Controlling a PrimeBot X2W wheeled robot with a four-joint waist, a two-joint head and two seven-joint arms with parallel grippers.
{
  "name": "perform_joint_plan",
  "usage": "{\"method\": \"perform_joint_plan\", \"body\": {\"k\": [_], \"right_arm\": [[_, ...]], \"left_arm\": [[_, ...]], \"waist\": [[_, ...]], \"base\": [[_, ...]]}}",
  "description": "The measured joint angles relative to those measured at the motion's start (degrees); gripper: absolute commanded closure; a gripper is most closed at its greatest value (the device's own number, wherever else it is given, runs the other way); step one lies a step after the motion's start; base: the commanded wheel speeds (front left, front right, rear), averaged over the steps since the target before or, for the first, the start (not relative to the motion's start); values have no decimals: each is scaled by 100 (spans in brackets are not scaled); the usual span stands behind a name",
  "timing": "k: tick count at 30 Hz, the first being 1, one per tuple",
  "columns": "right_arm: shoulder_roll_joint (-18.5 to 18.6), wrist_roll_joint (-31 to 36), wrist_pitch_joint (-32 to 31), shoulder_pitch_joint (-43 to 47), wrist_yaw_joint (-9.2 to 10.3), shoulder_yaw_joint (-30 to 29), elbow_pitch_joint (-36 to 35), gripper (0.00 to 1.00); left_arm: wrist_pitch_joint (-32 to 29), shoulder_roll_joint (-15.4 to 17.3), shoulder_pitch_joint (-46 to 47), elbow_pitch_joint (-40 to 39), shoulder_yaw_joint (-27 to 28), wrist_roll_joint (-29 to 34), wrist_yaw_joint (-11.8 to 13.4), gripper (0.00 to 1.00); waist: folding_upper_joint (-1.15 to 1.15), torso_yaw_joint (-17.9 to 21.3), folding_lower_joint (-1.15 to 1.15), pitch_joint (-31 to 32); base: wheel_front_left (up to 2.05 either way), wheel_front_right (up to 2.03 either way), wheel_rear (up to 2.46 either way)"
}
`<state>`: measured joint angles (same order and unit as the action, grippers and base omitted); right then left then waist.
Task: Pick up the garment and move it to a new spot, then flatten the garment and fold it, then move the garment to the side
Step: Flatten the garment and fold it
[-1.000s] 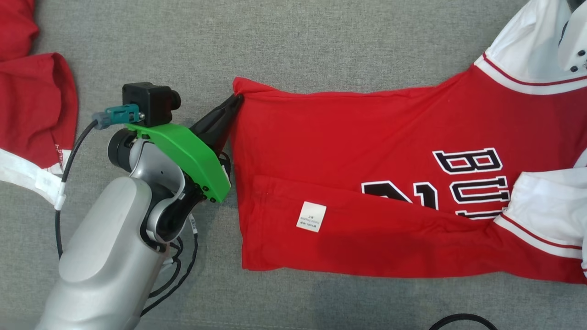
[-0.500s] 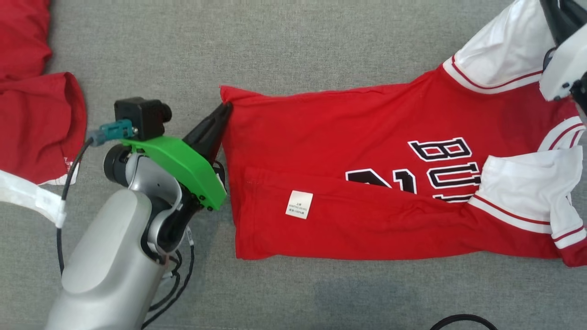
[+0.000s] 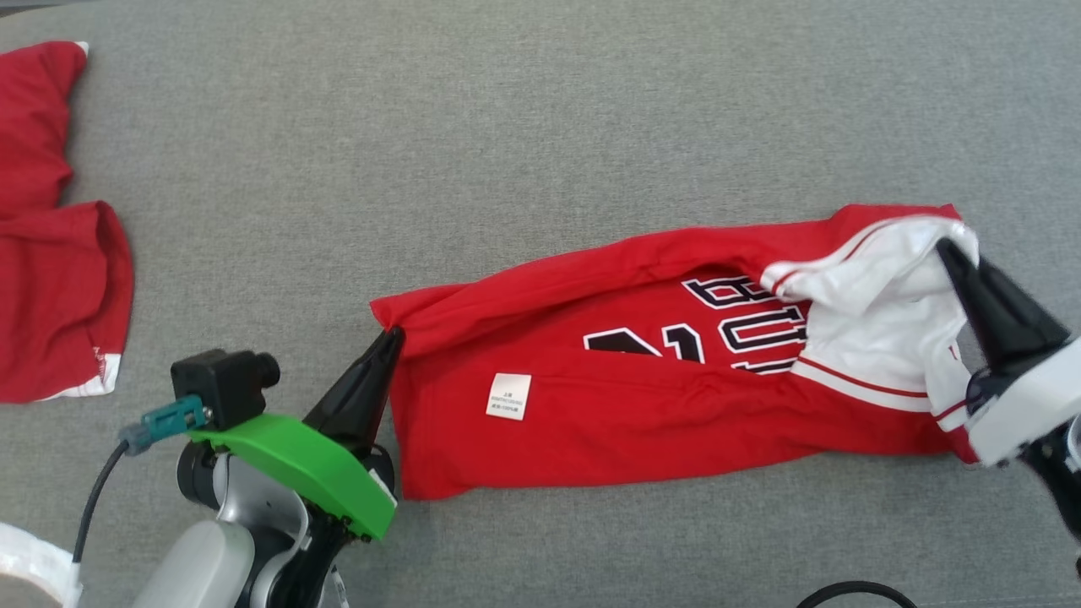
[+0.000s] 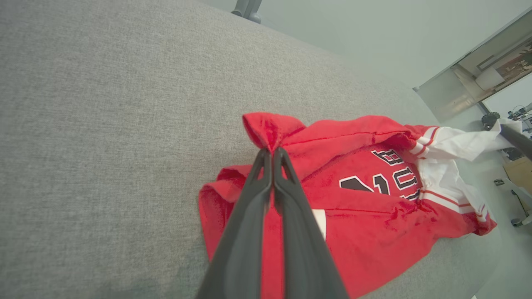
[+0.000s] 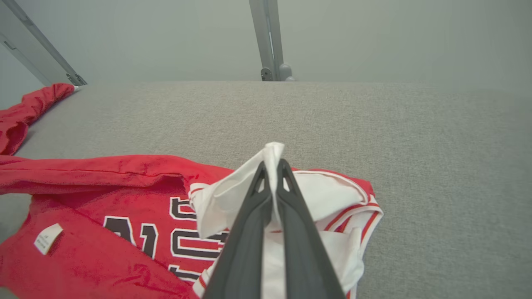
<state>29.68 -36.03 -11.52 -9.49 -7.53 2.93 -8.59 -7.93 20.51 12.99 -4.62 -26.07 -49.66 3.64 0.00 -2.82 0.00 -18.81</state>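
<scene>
The garment (image 3: pixel 642 397) is a red jersey with white sleeves and black lettering, lying across the grey surface with a long fold along its far edge. My left gripper (image 3: pixel 390 336) is shut on its red left corner, also seen in the left wrist view as gripper (image 4: pixel 272 151) pinching the garment (image 4: pixel 374 216). At the right, my right gripper (image 3: pixel 946 247) is shut on the white sleeve; the right wrist view shows this gripper (image 5: pixel 272 164) clamping white cloth of the garment (image 5: pixel 124 232). A white label (image 3: pixel 508 396) faces up.
Another red garment (image 3: pixel 51 270) lies at the left edge of the grey padded surface (image 3: pixel 507 127). A black cable (image 3: pixel 853 591) curls at the bottom edge. A metal post (image 5: pixel 270 41) stands beyond the far edge.
Both grippers have drawn their held corners toward me, doubling the garment's far edge over. The camera has shifted too.
</scene>
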Motion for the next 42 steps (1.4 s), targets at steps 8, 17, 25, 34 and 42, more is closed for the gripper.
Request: {"method": "perform_joint_plan", "body": {"k": [8,17,25,34,42], "right_arm": [[-749,183,-55,931,0,-244,-505,100],[-756,176,-210,937,0,-449,-686,100],[-760,185,-233,1040,0,-325,-130,100],[-588,359,-90,1076,0,-121,357,0],[-432,134,-322,1280,0,-524,-156,0]], "left_arm": [[-65,-116,-580,-207,131,-527,120,100],[-58,-12,-666,-324,336,-676,220,100],[-79,-47,-873,55,203,-715,207,100],[363,168,-849,658,-257,286,93,0],[1428,193,-995,933,-123,982,542,0]], "waist": [[0,344,0,133],[0,429,0,236],[0,366,0,200],[0,284,0,206],[0,363,0,307]], "base": [[0,0,0],[0,0,0],[0,0,0],[0,0,0],[0,0,0]]}}
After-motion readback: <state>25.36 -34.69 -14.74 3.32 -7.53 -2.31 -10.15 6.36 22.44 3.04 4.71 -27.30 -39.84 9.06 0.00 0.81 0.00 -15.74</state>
